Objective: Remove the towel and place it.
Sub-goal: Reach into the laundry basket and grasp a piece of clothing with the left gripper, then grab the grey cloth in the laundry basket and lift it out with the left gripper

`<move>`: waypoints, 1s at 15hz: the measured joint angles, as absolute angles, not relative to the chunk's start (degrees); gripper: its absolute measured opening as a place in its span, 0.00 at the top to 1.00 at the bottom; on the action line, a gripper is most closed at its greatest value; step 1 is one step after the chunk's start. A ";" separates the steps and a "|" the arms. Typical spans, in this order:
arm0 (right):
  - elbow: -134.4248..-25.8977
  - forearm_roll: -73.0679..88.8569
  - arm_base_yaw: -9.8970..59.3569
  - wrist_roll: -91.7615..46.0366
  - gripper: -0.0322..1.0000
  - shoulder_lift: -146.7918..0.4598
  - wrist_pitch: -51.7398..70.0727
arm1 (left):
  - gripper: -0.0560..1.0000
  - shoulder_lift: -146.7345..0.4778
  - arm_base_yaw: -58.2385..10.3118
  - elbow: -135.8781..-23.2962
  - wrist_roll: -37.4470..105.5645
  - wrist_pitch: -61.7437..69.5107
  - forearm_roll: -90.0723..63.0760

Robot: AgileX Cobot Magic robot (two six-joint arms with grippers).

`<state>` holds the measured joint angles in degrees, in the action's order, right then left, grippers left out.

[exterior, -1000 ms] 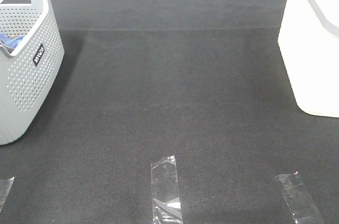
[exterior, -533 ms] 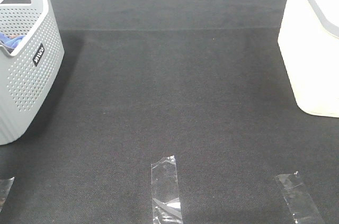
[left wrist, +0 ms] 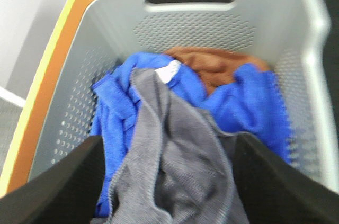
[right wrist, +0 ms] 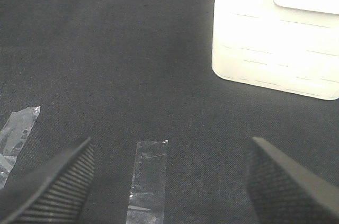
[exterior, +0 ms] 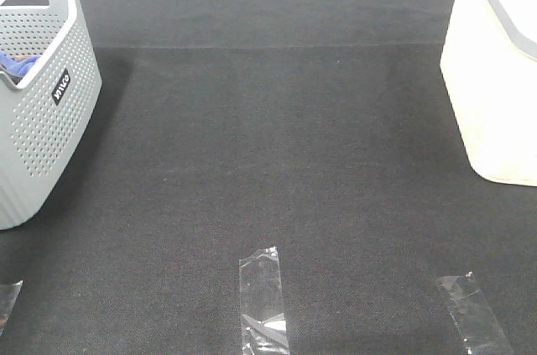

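The towel (left wrist: 175, 171) lies bunched in the grey basket (left wrist: 212, 28), on top of a blue cloth (left wrist: 249, 102) and a brown cloth (left wrist: 212, 62), with its hemmed edge running up the heap. The left gripper (left wrist: 169, 136) hangs over it, fingers spread wide either side of the bunch. The right gripper (right wrist: 170, 139), likewise spread and holding nothing, is above the mat (exterior: 277, 137) near a tape strip (right wrist: 147, 181). A wide stretch of mat separates the basket from the white bin (exterior: 495, 95).

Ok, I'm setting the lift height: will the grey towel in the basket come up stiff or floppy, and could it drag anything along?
Probably floppy: the grey towel lies in soft folds, so it should hang and trail. It drapes over the blue cloth, whose fuzzy surface may cling and come along. Likely light for its size, being thin.
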<state>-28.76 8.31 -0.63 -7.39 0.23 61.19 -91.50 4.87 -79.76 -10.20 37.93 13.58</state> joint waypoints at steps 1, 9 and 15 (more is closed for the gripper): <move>-28.76 8.31 -0.63 -7.39 0.25 0.23 61.19 | 0.33 -95.45 5.79 -83.19 -10.43 39.59 13.58; -28.76 8.31 -0.63 -7.39 0.25 0.23 61.19 | 0.34 -116.20 10.66 -105.54 -10.83 48.47 11.06; -28.76 8.31 -0.63 -7.33 0.25 0.23 61.19 | 0.34 -126.97 11.40 -116.14 -10.14 51.97 7.96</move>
